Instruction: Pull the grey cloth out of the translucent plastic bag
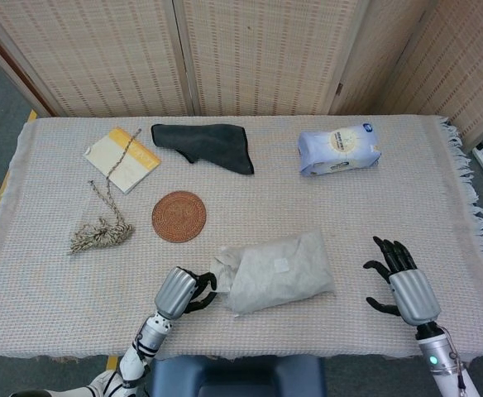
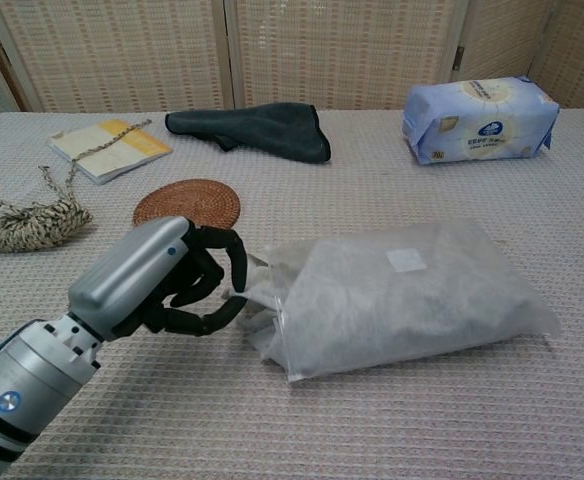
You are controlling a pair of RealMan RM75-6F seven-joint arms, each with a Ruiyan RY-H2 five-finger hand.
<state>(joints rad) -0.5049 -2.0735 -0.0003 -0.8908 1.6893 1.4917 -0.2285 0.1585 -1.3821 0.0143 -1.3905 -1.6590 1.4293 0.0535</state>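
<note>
Left hand [image 2: 177,285] grips translucent plastic bag [image 2: 412,295]; its label unreadable.

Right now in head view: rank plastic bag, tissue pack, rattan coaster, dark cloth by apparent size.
1. plastic bag
2. dark cloth
3. tissue pack
4. rattan coaster

The dark cloth and tissue pack look close in area, so that order is unsure. The bag also lies nearest the camera.

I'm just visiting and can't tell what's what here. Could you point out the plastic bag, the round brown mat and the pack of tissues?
plastic bag [image 2: 412,290]: chest view, middle of its cloudy side.
round brown mat [image 1: 179,216]: head view, its centre.
pack of tissues [image 2: 480,120]: chest view, middle of its front face.
</note>
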